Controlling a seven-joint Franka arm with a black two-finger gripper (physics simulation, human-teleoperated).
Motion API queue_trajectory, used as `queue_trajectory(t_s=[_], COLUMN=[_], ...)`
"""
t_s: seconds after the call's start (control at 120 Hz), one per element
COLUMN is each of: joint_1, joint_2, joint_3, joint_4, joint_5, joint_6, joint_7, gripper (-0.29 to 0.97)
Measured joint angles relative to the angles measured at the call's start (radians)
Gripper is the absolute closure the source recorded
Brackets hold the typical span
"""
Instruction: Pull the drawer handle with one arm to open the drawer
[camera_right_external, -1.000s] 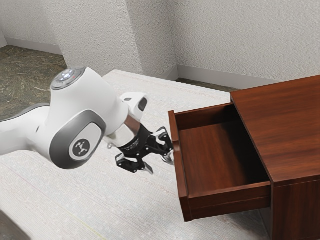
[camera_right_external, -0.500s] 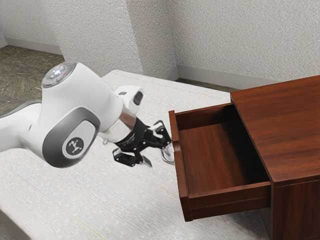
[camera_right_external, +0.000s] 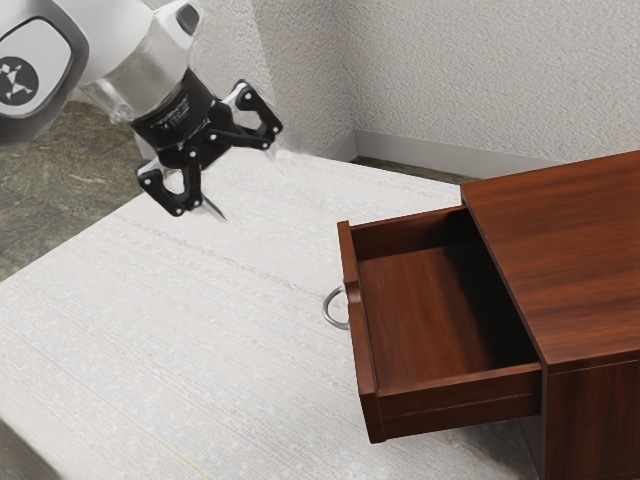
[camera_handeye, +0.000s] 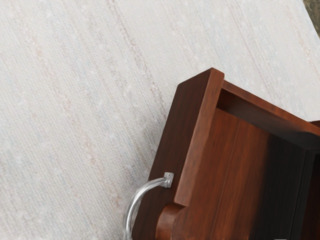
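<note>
The drawer, handle foremost, juts from the cabinet.

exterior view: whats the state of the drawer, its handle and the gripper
dark brown wooden drawer: pulled well out, open, nothing visible inside
curved silver metal handle: free, nothing gripping it
black two-finger gripper: open, holding nothing, high and apart from the handle

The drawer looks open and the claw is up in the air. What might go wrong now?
The drawer juts far out of the cabinet; an arm swinging low might knock its front or the handle. The open claw holds nothing, so a bumped drawer might slide back in.
</note>
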Motion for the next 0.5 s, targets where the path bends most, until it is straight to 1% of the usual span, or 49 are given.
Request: queue_trajectory(t_s=[0.075,0.2,0.342,0.5], joint_1=[-0.030,-0.049,-0.056,-0.067], joint_2=[0.000,0.001,0.000,0.005], joint_3=[0.026,0.037,0.029,0.027], joint_4=[0.026,-0.024,-0.045,-0.085], joint_5=[-0.004,-0.006,0.009,0.018], joint_6=[-0.116,-0.235,-0.300,-0.327], joint_7=[-0.051,-0.126,-0.178,-0.216], gripper=[0.07,0.04,0.02,0.01])
